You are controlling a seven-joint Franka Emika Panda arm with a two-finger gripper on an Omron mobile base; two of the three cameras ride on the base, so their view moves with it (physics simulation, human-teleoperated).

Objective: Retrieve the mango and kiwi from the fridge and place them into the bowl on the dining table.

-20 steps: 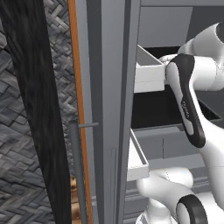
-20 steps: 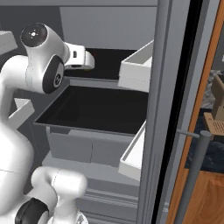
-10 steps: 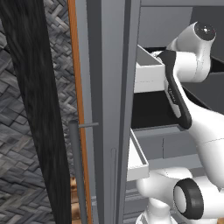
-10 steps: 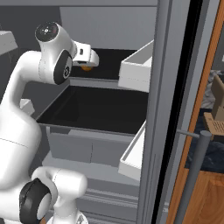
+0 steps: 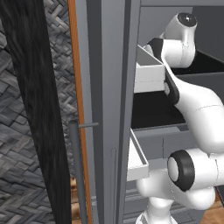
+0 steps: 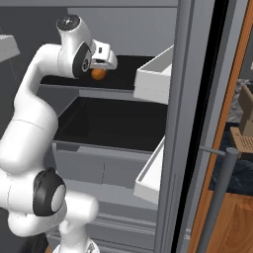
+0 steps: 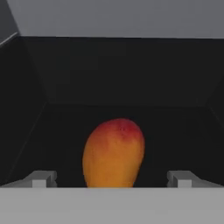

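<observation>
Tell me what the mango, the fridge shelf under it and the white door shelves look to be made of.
Mango: smooth fruit skin, orange blending to a red top, soft sheen. Fridge shelf beneath it: dark smooth surface, perhaps glass; faint lines of the fridge's walls show in or through it, and the rendering leaves it open. White door shelves: flat, matte white, thin-walled trays, likely plastic. The open gripper faces the mango.

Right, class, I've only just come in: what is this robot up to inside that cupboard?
The white robot arm is reaching into the open matte grey fridge, onto an upper dark shelf. Its two-finger gripper stands open, a finger tip on each side of an orange-yellow mango with a red blush lying on that shelf. Nothing is gripped yet.
</observation>
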